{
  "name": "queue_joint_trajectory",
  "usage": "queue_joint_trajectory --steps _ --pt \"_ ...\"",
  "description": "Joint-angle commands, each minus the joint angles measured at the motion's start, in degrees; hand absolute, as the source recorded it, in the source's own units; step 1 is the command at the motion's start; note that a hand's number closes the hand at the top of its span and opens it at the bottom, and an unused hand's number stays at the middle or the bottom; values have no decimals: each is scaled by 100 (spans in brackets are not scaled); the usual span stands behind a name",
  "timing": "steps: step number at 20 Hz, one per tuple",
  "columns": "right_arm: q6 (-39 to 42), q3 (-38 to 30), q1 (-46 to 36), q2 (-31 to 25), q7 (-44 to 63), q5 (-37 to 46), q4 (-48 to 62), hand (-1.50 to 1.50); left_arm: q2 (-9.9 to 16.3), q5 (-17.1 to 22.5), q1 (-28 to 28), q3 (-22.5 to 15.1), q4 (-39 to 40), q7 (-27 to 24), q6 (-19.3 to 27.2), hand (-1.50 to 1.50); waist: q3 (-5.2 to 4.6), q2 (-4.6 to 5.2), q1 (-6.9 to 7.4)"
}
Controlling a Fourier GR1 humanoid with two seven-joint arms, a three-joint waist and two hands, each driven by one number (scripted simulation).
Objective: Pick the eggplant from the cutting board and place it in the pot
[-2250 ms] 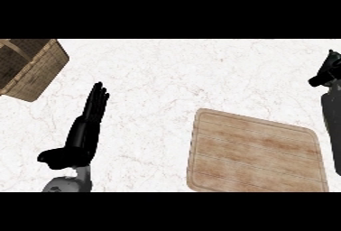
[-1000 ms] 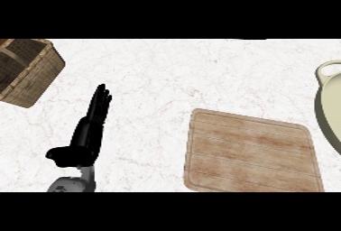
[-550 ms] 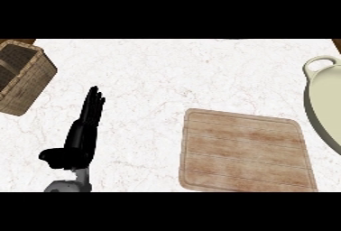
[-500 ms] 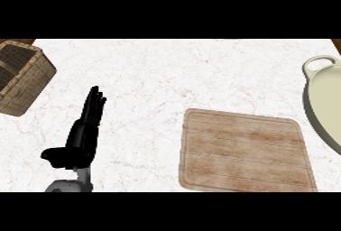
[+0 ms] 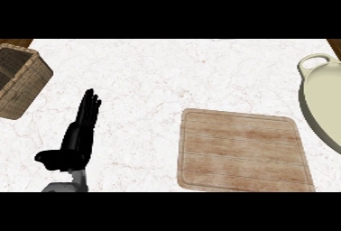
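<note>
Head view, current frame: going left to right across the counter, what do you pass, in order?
Wicker basket → left hand, open and resting with its fingers up → wooden cutting board, with no eggplant on it → cream pot, cut off by the right edge. The right hand is out of view.

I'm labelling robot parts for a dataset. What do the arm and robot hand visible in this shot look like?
Only the left robot hand shows: glossy black, with long slender fingers and a stubby thumb off to one side. It joins a rounded grey forearm at the wrist. No cables, markings or sleeve are visible. The right arm is out of view.
</note>
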Motion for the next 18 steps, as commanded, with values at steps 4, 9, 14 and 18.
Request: queue_joint_trajectory --steps 4,9,14,18 --pt "-393 -892 313 200 1244 -510 140 -150 40 -38 -10 -23 -380 369 82 0 4 -23 3" --pt "-1684 -955 567 674 -158 -989 -413 -150 -109 -109 -60 -42 -38 92 142 0 -3 -45 -72" --pt "-3345 -1016 658 500 -903 -1030 -1284 -150 6 45 -15 93 23 56 -16 0 2 -21 -49" --pt "-4431 -1218 1018 962 -1247 -1478 -1763 -150 2 -15 115 43 -67 -24 -3 0 3 -49 -94"
